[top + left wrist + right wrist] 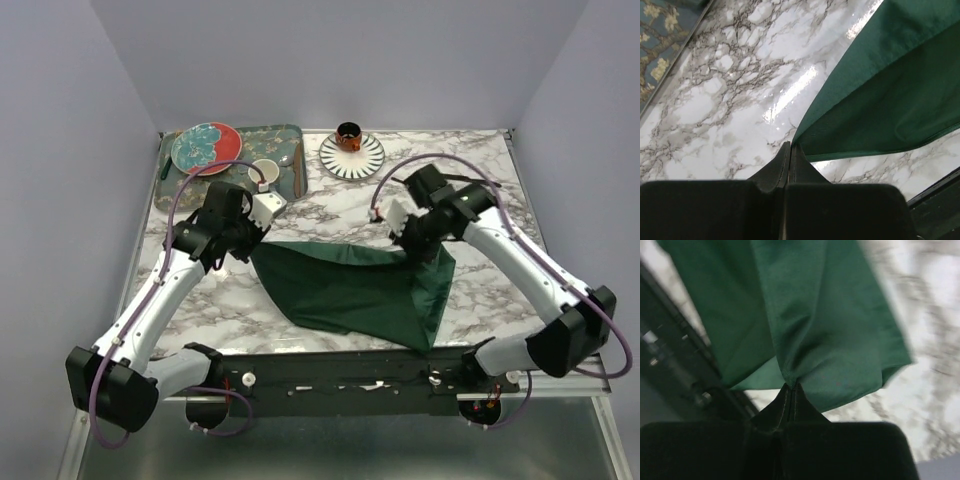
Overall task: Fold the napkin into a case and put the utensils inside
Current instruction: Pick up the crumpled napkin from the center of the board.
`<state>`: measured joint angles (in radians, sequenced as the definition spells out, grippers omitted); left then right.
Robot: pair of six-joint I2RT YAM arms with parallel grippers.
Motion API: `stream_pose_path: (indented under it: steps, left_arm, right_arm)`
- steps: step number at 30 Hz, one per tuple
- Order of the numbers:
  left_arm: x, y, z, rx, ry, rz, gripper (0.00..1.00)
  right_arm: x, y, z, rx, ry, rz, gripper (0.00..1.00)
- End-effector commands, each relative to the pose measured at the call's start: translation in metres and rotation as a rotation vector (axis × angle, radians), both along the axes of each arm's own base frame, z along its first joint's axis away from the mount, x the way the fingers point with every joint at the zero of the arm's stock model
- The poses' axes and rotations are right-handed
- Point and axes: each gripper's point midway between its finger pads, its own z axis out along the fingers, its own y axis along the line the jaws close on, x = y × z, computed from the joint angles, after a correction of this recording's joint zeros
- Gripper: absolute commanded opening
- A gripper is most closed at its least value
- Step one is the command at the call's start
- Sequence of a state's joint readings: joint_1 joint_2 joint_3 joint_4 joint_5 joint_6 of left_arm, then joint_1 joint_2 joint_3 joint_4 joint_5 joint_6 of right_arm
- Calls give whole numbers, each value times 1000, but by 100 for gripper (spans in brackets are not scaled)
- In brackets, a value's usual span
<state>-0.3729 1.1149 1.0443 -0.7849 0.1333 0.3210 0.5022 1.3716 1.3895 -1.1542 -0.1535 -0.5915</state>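
Note:
The dark green napkin (350, 290) hangs and drapes as a loose, roughly triangular sheet over the front middle of the marble table, its lower point near the front edge. My left gripper (252, 247) is shut on its left corner; in the left wrist view the fingertips (790, 146) pinch the cloth (890, 90) well above the marble. My right gripper (413, 250) is shut on a fold inward of the right corner, and in the right wrist view the fabric (830, 315) bunches at the closed tips (791, 386). No case shows. Utensils are in view on the tray.
A green floral tray (296, 135) at the back left carries a red and teal plate (206, 147), a white cup (263, 172) and a silver spoon (287, 160). A striped plate (368, 162) with an orange cup (348, 134) stands at the back middle. The tray's corner (660, 60) lies left of my left gripper.

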Motion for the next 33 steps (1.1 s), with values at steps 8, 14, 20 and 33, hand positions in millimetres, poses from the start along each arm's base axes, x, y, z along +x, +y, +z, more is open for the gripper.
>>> stream_pose_path:
  steps: [8,14,20,33]
  left_arm:
    - [-10,20,-49,-8,202,12,0]
    - [8,21,-71,-23,287,63,0]
    - [16,20,-89,-30,342,98,0]
    - [19,14,-99,-71,387,135,0]
  right_arm:
    - [-34,70,-86,13,570,173,3]
    - [29,74,-113,17,524,91,20]
    - [49,55,-115,20,491,-5,59]
    - [-3,38,-90,229,574,-206,79]
